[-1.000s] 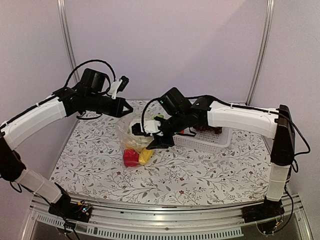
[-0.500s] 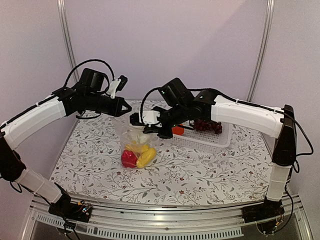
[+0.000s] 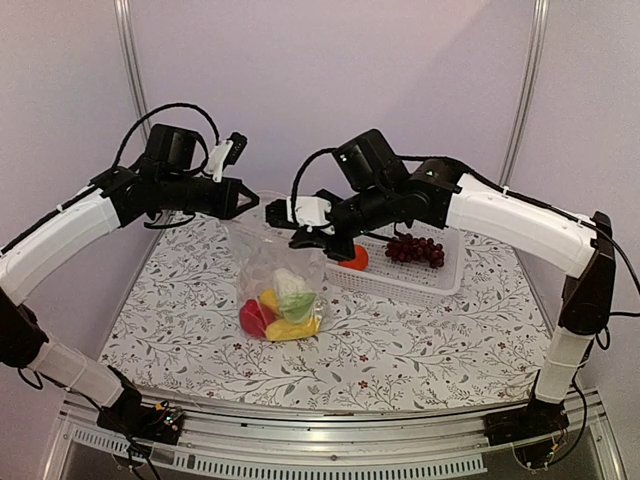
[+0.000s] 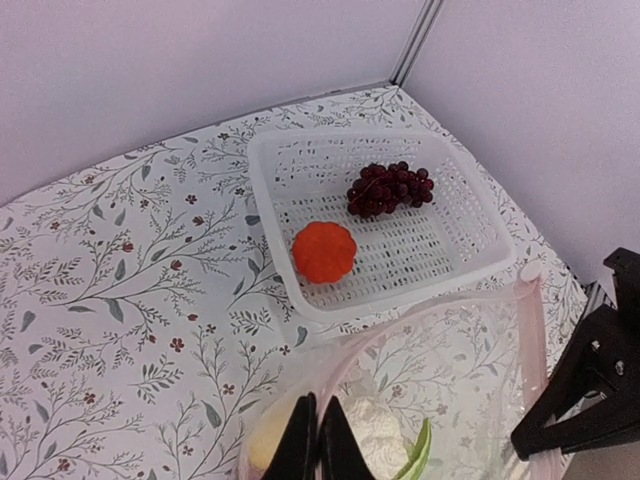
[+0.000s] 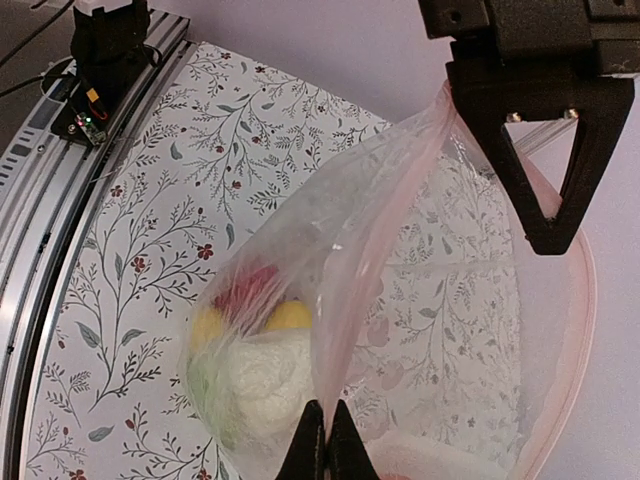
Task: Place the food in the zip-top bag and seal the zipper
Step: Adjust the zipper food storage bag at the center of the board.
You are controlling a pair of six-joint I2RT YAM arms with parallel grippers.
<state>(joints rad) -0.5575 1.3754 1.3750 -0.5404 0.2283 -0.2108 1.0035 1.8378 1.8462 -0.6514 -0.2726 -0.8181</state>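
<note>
I hold the clear bag (image 3: 262, 262) up by its open pink zip edge (image 5: 592, 300). Inside sit white cauliflower (image 3: 289, 288), a red piece (image 3: 251, 317) and a yellow piece (image 3: 292, 329). The orange fruit (image 3: 354, 258) and purple grapes (image 3: 415, 248) lie in the white basket (image 3: 440, 282).

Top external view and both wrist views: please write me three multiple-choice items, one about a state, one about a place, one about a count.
1. The zip-top bag is: A) lying flat; B) sealed; C) held up, mouth open.
2. The orange fruit lies: A) in the bag; B) in the white basket; C) on the tablecloth.
3. Food pieces in the basket: A) two; B) four; C) none.

Answers: 1 C, the left gripper and right gripper pinch its rim apart. 2 B, it sits on the basket floor. 3 A, only the fruit and the grape bunch are there.
</note>
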